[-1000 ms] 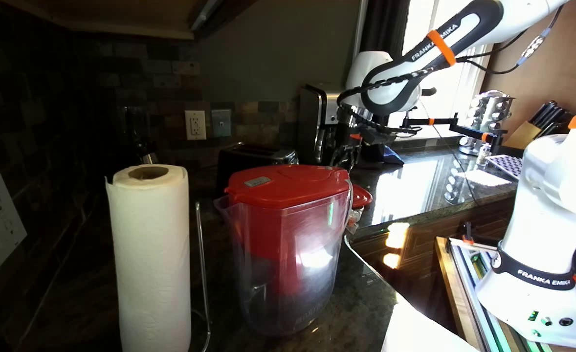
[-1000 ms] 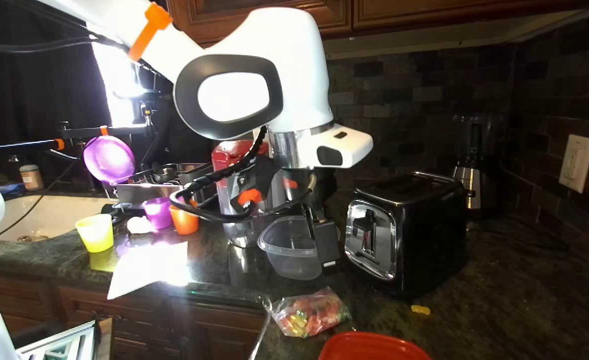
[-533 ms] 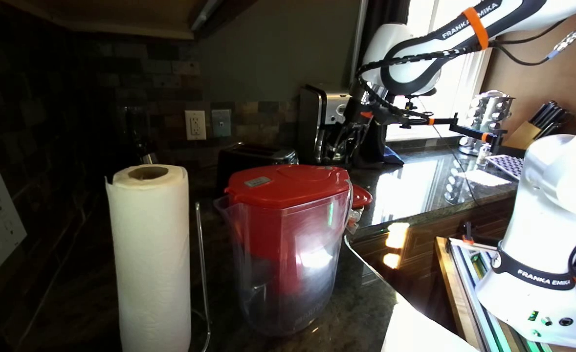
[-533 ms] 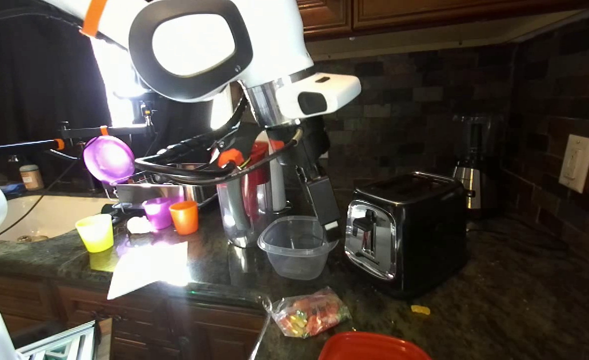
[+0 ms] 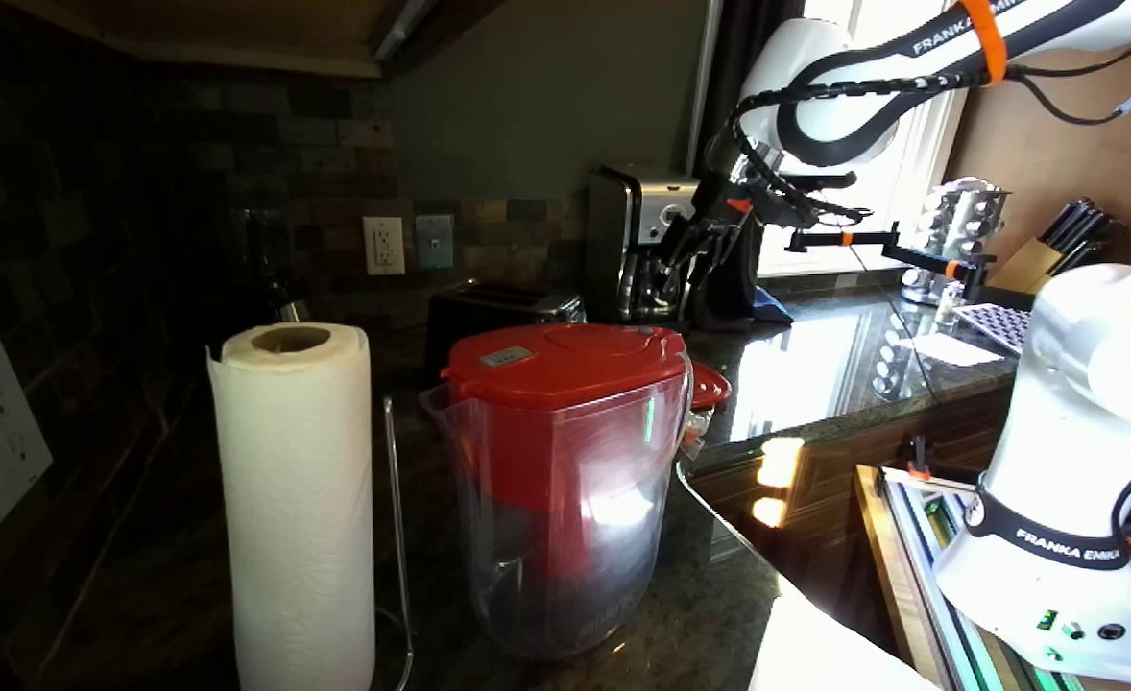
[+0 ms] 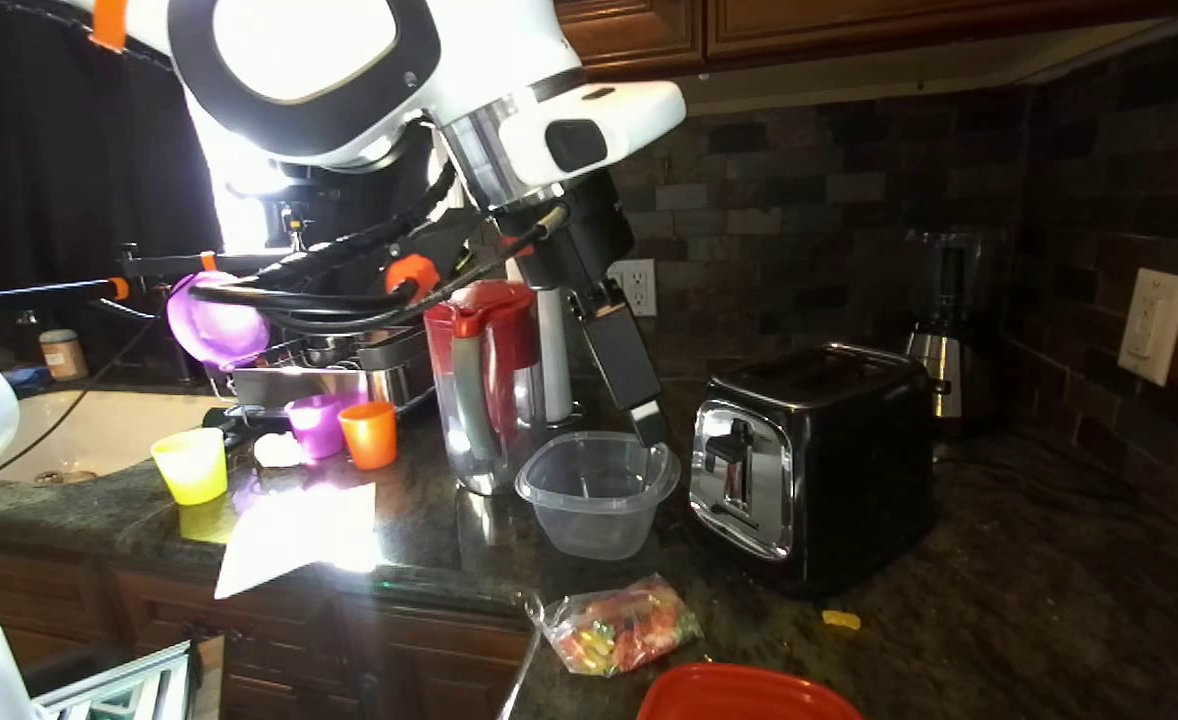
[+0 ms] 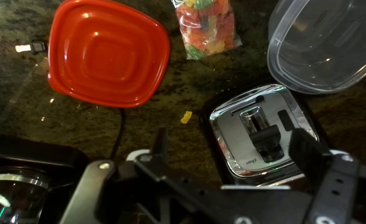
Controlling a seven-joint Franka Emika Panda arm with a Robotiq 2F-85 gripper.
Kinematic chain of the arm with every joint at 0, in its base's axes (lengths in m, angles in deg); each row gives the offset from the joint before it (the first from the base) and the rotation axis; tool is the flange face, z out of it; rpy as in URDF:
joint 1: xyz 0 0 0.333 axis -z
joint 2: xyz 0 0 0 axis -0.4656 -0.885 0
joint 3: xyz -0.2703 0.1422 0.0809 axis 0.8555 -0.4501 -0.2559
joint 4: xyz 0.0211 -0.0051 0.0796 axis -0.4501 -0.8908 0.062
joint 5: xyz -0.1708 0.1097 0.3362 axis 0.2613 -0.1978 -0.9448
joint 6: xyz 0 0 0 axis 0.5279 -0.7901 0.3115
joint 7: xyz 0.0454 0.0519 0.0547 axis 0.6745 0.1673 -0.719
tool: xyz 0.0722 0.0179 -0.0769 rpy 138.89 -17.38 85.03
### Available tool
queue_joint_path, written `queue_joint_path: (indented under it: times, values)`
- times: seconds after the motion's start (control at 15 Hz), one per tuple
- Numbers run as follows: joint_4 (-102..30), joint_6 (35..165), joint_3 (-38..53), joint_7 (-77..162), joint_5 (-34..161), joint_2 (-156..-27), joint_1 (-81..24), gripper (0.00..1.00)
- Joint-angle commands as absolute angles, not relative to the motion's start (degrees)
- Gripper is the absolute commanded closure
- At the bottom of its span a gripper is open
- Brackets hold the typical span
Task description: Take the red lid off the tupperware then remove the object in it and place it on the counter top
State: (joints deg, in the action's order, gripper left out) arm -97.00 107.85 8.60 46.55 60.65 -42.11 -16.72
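The red lid point(image 7: 108, 56) lies flat on the dark stone counter top point(image 7: 158, 115) at upper left of the wrist view; parts of it show in both exterior views point(image 5: 709, 386) point(image 6: 744, 695). The clear tupperware point(image 6: 594, 525) stands upright with its top uncovered, and nothing shows inside. It is cut off at upper right of the wrist view point(image 7: 274, 62). A clear bag of colourful gummies point(image 7: 206, 28) lies between lid and tupperware, also in an exterior view point(image 6: 624, 625). My gripper point(image 7: 232, 143) is open and empty, raised above the counter and touching none of these point(image 6: 649, 425).
A black toaster point(image 6: 814, 470) stands beside the tupperware. A loose yellow gummy point(image 7: 186, 117) lies near it. A red-topped pitcher point(image 5: 565, 461) and a paper towel roll point(image 5: 297, 518) stand on the counter. A coffee maker point(image 5: 637, 240) stands behind the gripper. Coloured cups point(image 6: 189, 468) stand by the sink.
My gripper and arm have risen and tilted, moving right in an exterior view where the coffee maker shows and left in the toaster view. Lid, tupperware and bag have not moved.
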Motion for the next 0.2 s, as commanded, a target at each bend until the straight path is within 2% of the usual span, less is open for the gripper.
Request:
queue_joint_path:
  times: [0.0,0.13]
  values:
    - [-96.85,107.65,8.49,46.47,60.54,-42.3,-16.6,0.0]
    - [-96.84,107.65,8.49,46.47,60.55,-42.46,-16.61,0.0]
